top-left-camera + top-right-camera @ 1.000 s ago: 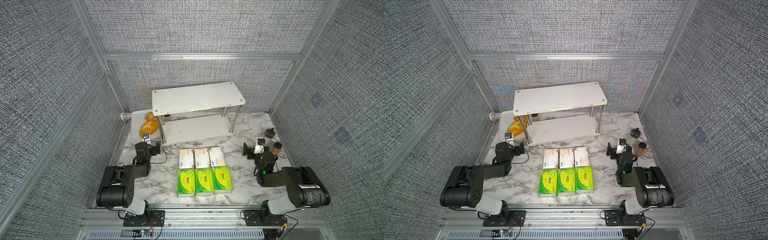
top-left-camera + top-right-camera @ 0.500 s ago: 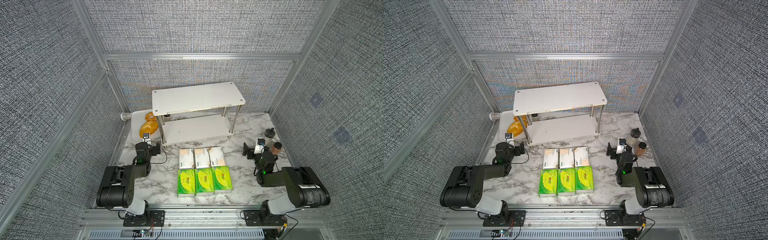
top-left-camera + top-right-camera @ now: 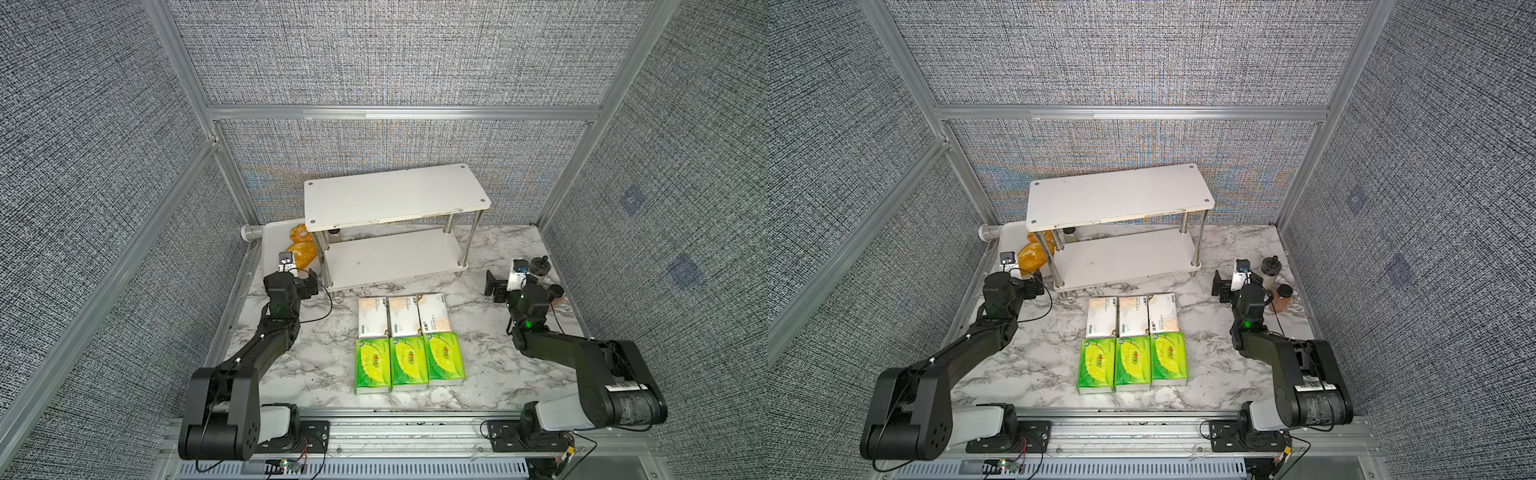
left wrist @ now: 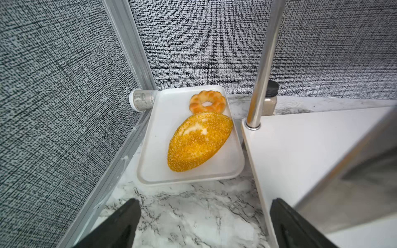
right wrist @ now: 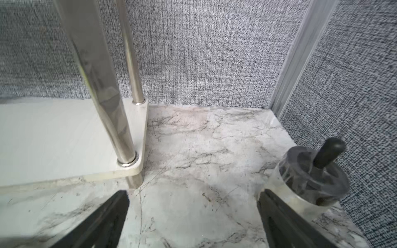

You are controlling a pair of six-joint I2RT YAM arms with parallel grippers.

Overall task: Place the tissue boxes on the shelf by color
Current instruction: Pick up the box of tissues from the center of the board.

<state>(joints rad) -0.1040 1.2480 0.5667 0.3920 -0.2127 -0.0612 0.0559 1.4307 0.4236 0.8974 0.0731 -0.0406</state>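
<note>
Six tissue boxes lie in two rows on the marble table in both top views. The three white-and-beige ones (image 3: 403, 316) (image 3: 1133, 316) are nearer the shelf, the three green-and-yellow ones (image 3: 408, 363) (image 3: 1132, 362) in front of them. The two-tier white shelf (image 3: 395, 195) (image 3: 1117, 195) stands behind them, both boards bare. My left gripper (image 3: 297, 278) (image 4: 204, 214) is open and empty by the shelf's left front leg. My right gripper (image 3: 521, 282) (image 5: 193, 206) is open and empty off the shelf's right end. Neither touches a box.
A white tray (image 4: 150, 139) with a bread loaf (image 4: 199, 141) and a ring pastry (image 4: 208, 104) lies left of the shelf, a tipped bottle (image 4: 141, 100) at its back left corner. A clear cup with a black knob (image 5: 311, 178) and a brown bottle (image 3: 1283, 297) stand by the right gripper.
</note>
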